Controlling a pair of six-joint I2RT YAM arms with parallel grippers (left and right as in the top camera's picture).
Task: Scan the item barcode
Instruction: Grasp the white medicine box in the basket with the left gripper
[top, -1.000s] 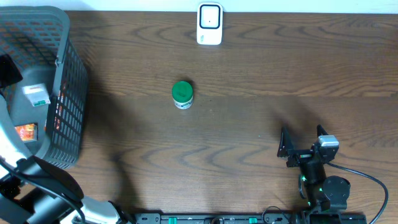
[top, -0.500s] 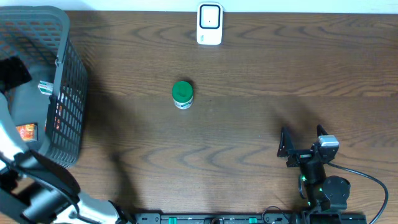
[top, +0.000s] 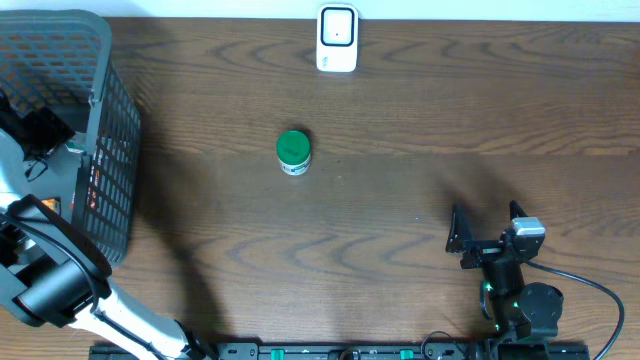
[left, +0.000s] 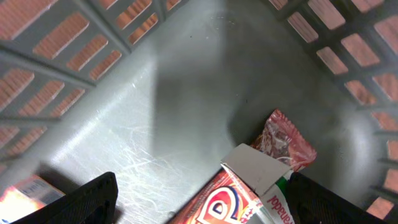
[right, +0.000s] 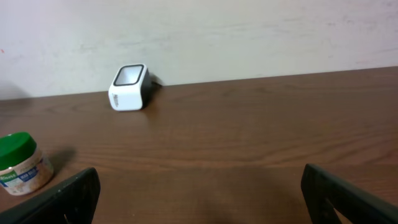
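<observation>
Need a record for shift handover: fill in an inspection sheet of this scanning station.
Surface: wooden table, brown grain, no stains visible.
Job's things: white scanner at the far edge; green-lidded jar upright mid-table; red carton and red packet lying in the grey basket.
Clutter: nothing seen.
Claws: left claw open, inside the basket above the carton; right claw open and empty, near the front edge.
Cables: black cable looping from the right arm's base.
Surroundings: pale wall behind the table.

Dark brown wood-grain table (top: 420, 120); pale wall (right: 249, 31) behind far edge, possibly faintly scuffed; soft shadows.
</observation>
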